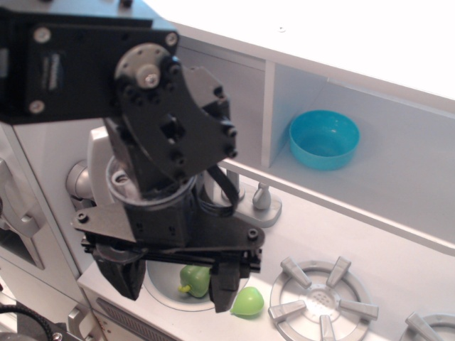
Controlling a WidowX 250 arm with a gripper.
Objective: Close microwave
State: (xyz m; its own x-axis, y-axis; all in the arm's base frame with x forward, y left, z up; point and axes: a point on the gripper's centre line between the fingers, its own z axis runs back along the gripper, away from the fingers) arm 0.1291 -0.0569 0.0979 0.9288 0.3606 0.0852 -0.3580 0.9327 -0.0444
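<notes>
— Observation.image view first: what is the claw (174, 284) doing?

— It hangs off the black arm (170, 142) with its two dark fingers (226, 288) pointing down and spread apart, nothing between them. It sits above the round sink (167, 288) near the front edge of the counter (341, 234).

— Anything in that sink?

— One of two green toy pieces. A darker one (195, 279) shows in the gap between the fingers, and a lighter rounded one (249, 302) lies just beside the right-hand finger, on the counter outside the sink.

— And further out?

— A small grey tap (261, 199) stands behind the sink, by the counter's back edge. A grey burner (323, 302) with spokes sits toward the front right corner. Above the back edge, a blue bowl (323, 138) rests in a shelf compartment.

— Where is the microwave?

— At the far left edge of the picture, a sliver of grey panel with a dark window (18, 245) shows. I take that for the microwave, but the arm hides most of it, so I cannot tell how its door stands.
</notes>
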